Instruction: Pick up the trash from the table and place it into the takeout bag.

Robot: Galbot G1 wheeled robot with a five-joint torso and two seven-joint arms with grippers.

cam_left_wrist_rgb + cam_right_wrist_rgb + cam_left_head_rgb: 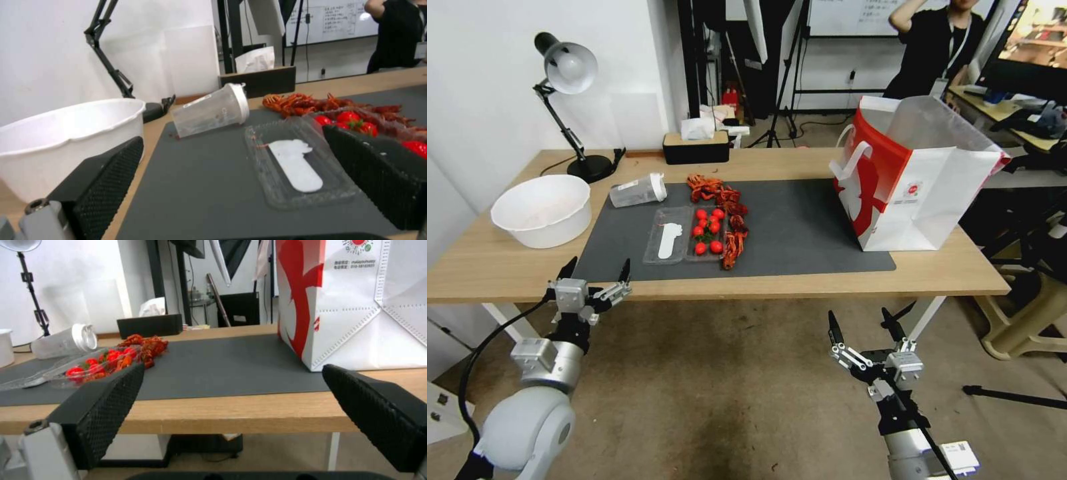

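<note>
A clear white-capped plastic cup (pixel 638 190) lies on its side at the back left of the dark grey mat (pixel 800 227) on the table (pixel 507 267). Beside it sit an open clear tray (pixel 668 235) holding small red fruits (pixel 708 230) and a row of red crayfish shells (pixel 718 191). The takeout bag (pixel 920 180) stands upright and open at the mat's right end. My left gripper (pixel 597 273) hovers open at the table's front edge, facing the cup (pixel 211 111) and tray (pixel 293 166). My right gripper (pixel 859 319) is open, lower, in front of the table, facing the bag (pixel 356 300).
A white basin (pixel 542 210) sits on the table's left end, close to my left gripper. A desk lamp (pixel 570 73) and a black tissue box (pixel 696 147) stand along the back edge. A chair (pixel 1020 320) stands to the table's right.
</note>
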